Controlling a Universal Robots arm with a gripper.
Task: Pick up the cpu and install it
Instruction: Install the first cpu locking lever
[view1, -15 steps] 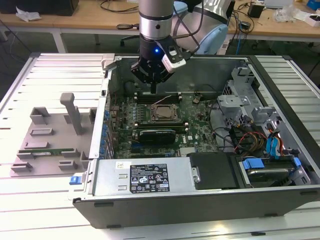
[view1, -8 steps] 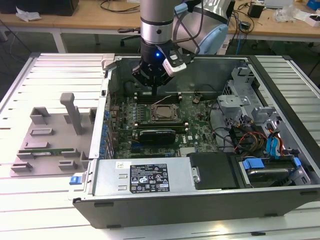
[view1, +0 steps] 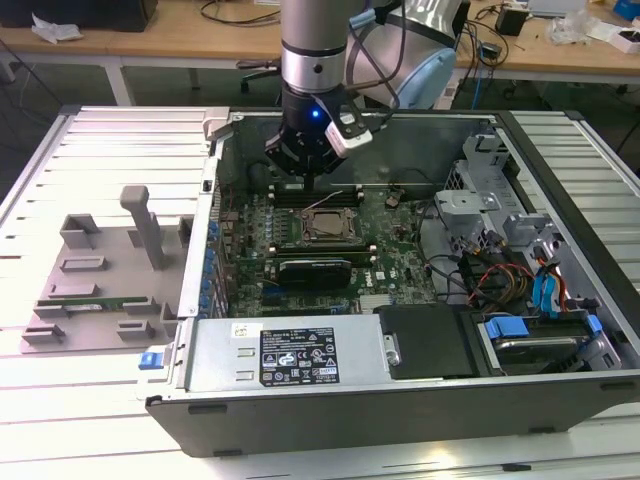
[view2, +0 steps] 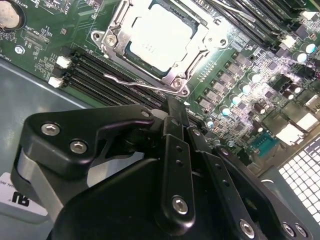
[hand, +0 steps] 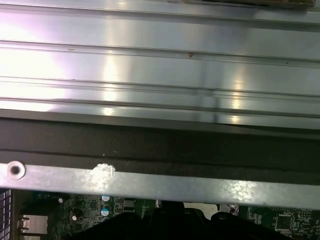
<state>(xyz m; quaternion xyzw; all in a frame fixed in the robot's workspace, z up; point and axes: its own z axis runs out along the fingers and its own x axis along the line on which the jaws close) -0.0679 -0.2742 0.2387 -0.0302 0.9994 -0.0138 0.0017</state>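
The black multi-link tool (view1: 308, 172) hangs from the silver-and-grey arm inside the open dark grey metal computer case (view1: 400, 385), which lies on its side on the pale slatted metal worktop (view1: 100, 150). In the second wrist view the tool (view2: 172, 112) has its black fingers (view2: 176, 165) drawn together to a narrow tip, with nothing between them.

The small square cpu with a silver-grey metal top (view2: 160, 37) sits seated in the silver metal socket frame (view2: 112, 42) on the green motherboard (view2: 240, 100), just beyond the tool's tip and not touching it. In the exterior view the cpu (view1: 322, 225) lies just below and in front of the tool, near the middle of the board. A thin silver wire latch lever (view2: 135, 85) runs between the tool's tip and the socket frame, and the black memory slots (view2: 95, 75) lie beside it, closer to the tool than the cpu is.

Well apart from the tool, toward the exterior view's left, a grey plastic holder tray (view1: 95, 290) rests on the worktop with a long green memory stick (view1: 90, 298) lying in it. In the first wrist view the grey metal case wall (hand: 160, 185) crosses in front of the slatted worktop (hand: 150, 65).
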